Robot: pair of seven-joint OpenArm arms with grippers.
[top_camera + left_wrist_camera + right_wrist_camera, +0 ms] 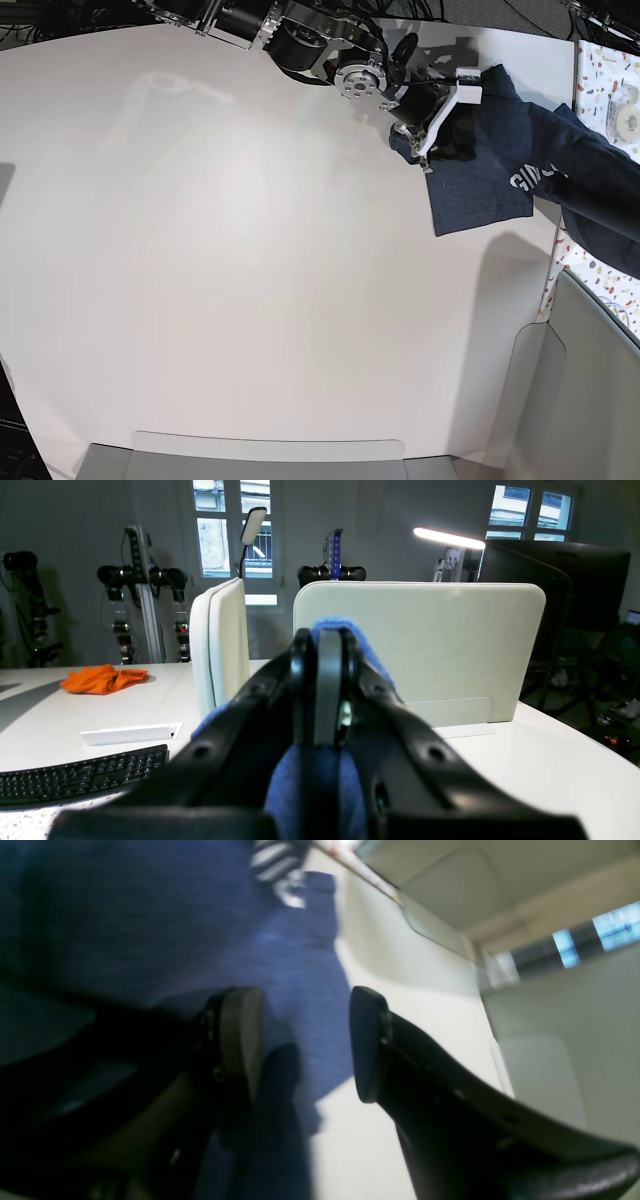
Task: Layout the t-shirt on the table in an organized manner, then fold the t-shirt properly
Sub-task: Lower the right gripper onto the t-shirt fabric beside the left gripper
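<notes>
White tabletop, the table (220, 260), lies mostly bare; the t-shirt (490, 165) hangs from the left gripper over its right side. Left gripper (327, 645) is clamped tight on a fold of blue cloth. Right gripper (305, 1040) hovers half-open over the fabric, gripping nothing. It should probably pinch a hem corner firmly before spreading.

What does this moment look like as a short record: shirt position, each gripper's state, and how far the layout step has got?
shirt: t-shirt hanging from the left gripper over the right side of the table
left gripper: shut on blue cloth
right gripper: jaws apart beside the shirt's edge, nothing clamped
layout: not yet spread flat
other items: orange cloth, keyboard
</notes>
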